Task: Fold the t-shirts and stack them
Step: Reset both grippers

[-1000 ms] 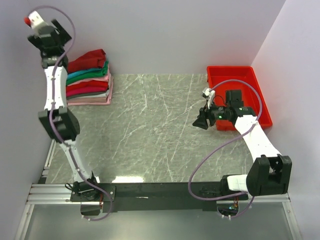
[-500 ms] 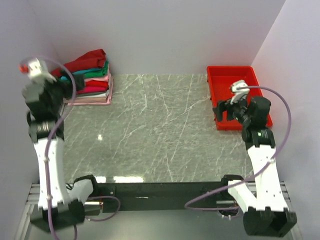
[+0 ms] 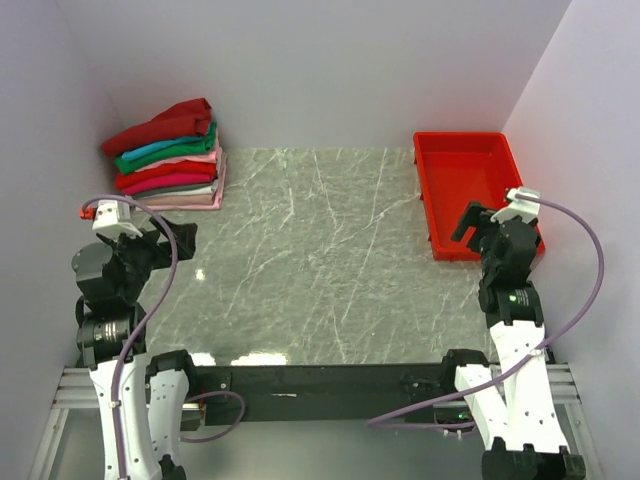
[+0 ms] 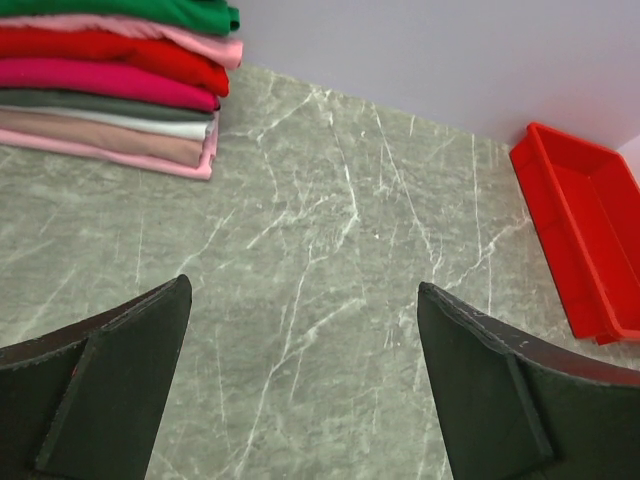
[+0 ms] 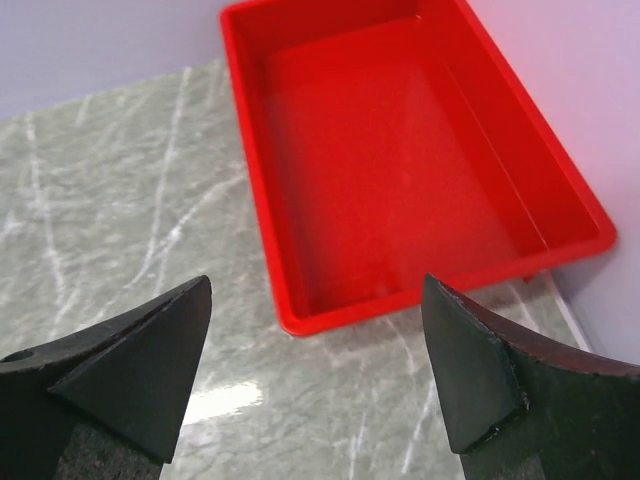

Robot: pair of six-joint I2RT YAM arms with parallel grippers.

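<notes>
Sitting in the far left corner of the grey marble-patterned table (image 3: 320, 250), one stack of folded soft cloth t-shirts (image 3: 175, 172) lies close to the back wall. Its long axis runs left to right along that wall, and its folded edges face right. A dark red shirt (image 3: 165, 122) lies on top, looser than the others and sloping down toward the left. Under it the overhead view shows a green shirt (image 3: 200, 138) and a teal shirt (image 3: 150, 150). Lower down, the left wrist view shows a pale pink shirt (image 4: 150, 27), a bright red shirt (image 4: 100, 47), a magenta shirt (image 4: 100, 78) and a grey shirt (image 4: 90, 103). Below those come white, tan and pink layers; I cannot tell how many shirts these make.

One rigid bright red rectangular plastic tray (image 3: 465, 185) sits at the far right, well apart from the stack, with its long axis running near to far.

There are two grippers. The left gripper (image 4: 302, 288) hangs above the left side of the table, its fingers spread wide with only bare table between them, touching nothing. The right gripper (image 5: 316, 285) hangs above the table near the tray's near edge, equally wide apart and gripping nothing.
</notes>
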